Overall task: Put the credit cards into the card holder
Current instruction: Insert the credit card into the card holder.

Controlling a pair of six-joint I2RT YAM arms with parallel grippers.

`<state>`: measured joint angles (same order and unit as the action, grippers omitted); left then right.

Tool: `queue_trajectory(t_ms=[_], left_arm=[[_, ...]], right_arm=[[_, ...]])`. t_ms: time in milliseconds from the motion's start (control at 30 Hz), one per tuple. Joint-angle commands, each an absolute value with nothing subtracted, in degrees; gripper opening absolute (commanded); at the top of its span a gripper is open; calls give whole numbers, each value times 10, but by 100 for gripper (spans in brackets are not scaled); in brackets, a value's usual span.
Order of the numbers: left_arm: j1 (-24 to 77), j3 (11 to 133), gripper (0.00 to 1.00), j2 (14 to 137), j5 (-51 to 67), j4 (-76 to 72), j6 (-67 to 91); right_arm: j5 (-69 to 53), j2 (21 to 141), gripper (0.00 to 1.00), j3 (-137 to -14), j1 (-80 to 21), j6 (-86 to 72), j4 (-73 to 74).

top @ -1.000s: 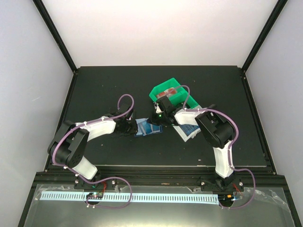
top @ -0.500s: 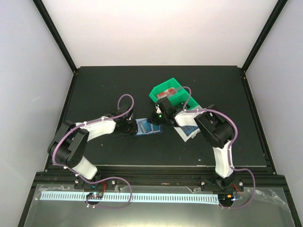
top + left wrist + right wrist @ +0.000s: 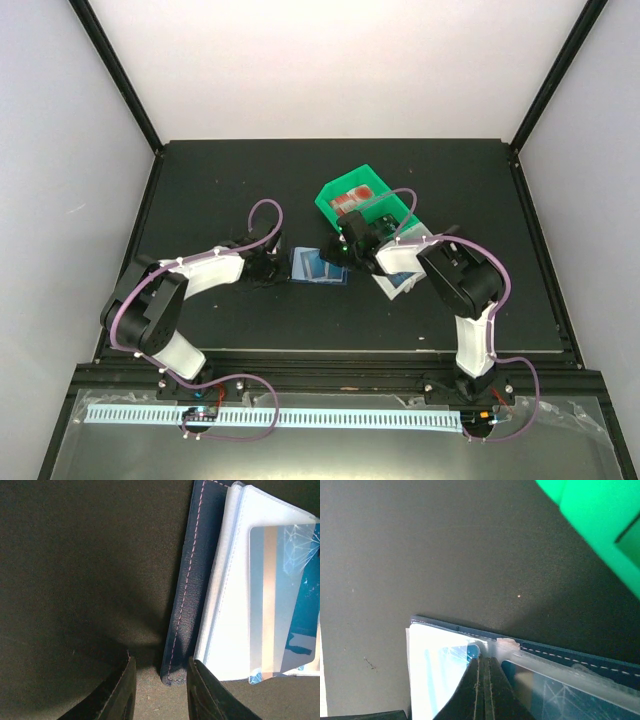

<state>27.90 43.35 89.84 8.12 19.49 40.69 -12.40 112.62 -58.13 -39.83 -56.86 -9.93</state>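
The card holder (image 3: 318, 267) is lying open and flat with a credit card (image 3: 282, 605) in its pocket, long axis running between the arms, the left gripper (image 3: 161, 662) straddling its left corner with jaws apart, the right gripper (image 3: 482, 657) touching closed tips to its far-right pocket lip, the green bin (image 3: 335, 185) sitting just beyond.

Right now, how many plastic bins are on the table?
2. The green bin stands just beyond the open card holder; the white bin lies near it, mostly covered by the right arm. Another could be hidden.
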Motion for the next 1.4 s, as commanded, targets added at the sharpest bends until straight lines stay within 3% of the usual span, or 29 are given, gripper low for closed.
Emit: queue_trajectory(t_ms=[0,200,400,533,800,1133,1367], left_arm=[[281,412,30,916,97,227,404],[281,411,30,906,88,231,408],[281,413,35,863,85,236,399],[281,418,38,826,86,239,388],[281,450,46,829,108,209,359],[280,493,51,909,108,186,354],[281,498,42,944,94,178,372]], right_arm=[[-106,1124,1,-575,-404,-592,-126],[-113,1109,1,-566,-408,-571,-127],[-101,1057,26,-578,-407,-517,-41],[-98,1034,32,-593,-407,-473,15],[-161,1052,33,-639,-413,-345,142],[-77,1064,38,-662,-461,-170,234],[18,1069,44,-660,-506,-96,229]])
